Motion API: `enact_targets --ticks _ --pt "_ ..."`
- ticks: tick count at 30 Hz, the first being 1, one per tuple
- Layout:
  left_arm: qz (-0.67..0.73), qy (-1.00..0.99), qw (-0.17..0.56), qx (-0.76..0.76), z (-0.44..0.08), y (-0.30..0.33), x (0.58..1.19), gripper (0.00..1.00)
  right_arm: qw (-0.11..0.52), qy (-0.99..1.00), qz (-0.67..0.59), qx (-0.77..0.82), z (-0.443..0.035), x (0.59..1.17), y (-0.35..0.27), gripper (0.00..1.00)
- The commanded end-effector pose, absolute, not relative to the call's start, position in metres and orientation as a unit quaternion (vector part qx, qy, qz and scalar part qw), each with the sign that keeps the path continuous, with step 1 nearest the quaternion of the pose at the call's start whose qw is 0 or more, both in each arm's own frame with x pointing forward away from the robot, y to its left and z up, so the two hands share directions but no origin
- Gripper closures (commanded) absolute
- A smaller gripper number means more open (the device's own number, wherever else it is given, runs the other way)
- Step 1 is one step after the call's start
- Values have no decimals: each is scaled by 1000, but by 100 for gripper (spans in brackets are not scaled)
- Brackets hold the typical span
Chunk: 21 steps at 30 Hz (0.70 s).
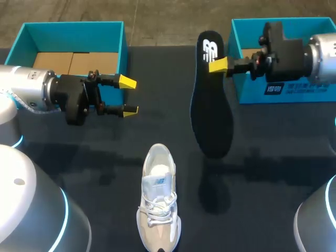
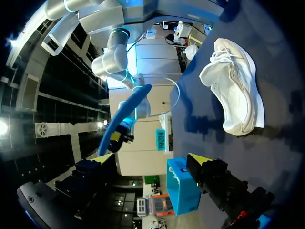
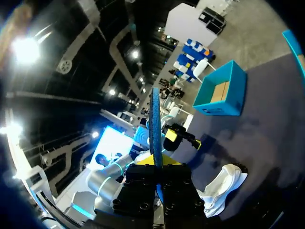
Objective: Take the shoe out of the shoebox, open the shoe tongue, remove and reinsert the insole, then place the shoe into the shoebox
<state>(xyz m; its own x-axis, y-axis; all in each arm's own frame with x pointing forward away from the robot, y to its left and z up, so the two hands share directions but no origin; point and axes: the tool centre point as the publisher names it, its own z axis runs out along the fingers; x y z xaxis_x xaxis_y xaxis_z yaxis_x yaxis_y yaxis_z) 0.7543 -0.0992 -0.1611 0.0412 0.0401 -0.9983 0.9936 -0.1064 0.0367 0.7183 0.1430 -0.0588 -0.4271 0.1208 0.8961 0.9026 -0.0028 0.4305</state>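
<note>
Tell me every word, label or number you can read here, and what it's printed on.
On the insole: a white logo near the end held by the right gripper, no readable words.
On the right shoebox: dark blue print on its front wall, too blurred to read.
On the shoe: a small tongue mark, too small to read.

White logo mark (image 1: 210, 51) is showing on the heel end of the long black foam insole (image 1: 211, 105). A line of dark blue print (image 1: 292, 88) is running along the front wall of the right-hand blue cardboard shoebox (image 1: 252, 95). Small dark tongue mark (image 1: 158, 181) is showing on the white lace-up sneaker (image 1: 157, 210); both are coming through too small to read.
</note>
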Motion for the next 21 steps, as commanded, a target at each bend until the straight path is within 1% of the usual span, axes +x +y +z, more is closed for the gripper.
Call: enact_targets --ticks 1,11,16,21 --pt "-505 473 473 546 -162 -100 754 0 348 -623 -568 -410 -63 732 158 100" --pt "-505 473 473 546 -162 -100 754 0 348 -623 -568 -410 -63 732 158 100" --pt "-504 472 473 548 -163 -102 755 0 371 -619 -547 -424 -71 747 169 100" --pt "-508 470 478 541 -162 -105 756 0 395 -601 -531 -447 -88 756 170 100"
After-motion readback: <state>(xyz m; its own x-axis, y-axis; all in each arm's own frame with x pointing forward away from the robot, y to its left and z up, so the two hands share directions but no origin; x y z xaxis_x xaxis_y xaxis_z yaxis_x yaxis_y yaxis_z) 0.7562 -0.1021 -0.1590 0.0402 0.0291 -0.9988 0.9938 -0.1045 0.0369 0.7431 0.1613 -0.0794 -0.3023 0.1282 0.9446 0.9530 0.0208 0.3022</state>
